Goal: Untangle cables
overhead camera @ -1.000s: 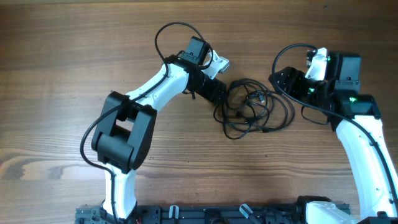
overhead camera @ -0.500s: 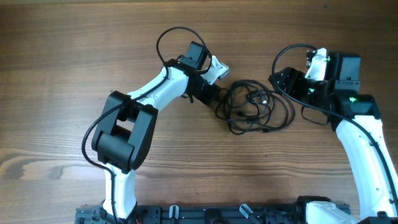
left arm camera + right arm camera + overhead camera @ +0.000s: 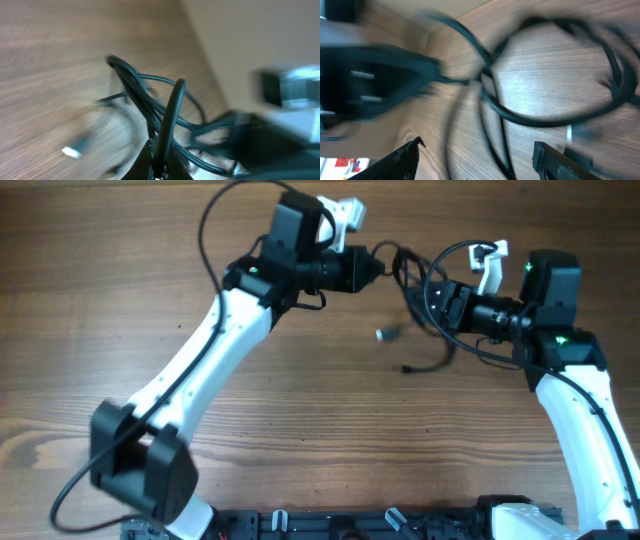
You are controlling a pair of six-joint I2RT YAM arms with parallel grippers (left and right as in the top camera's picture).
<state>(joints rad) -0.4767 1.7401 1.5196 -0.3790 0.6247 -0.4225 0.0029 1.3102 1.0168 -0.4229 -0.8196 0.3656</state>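
At the left end effector (image 3: 370,268), which is clamped shut on a strand, the cables (image 3: 169,117) hang in a loose tangle above the worktop (image 3: 300,420). Across that tangle from it, the right end effector (image 3: 480,159) gapes with loops just ahead, gripping nothing. A silver-tipped plug (image 3: 388,334) shows near it, towards the robot's base. We judge the cords light, limp and slippery. We would pinch one strand beside a crossing, or by its plug, never the bundle.
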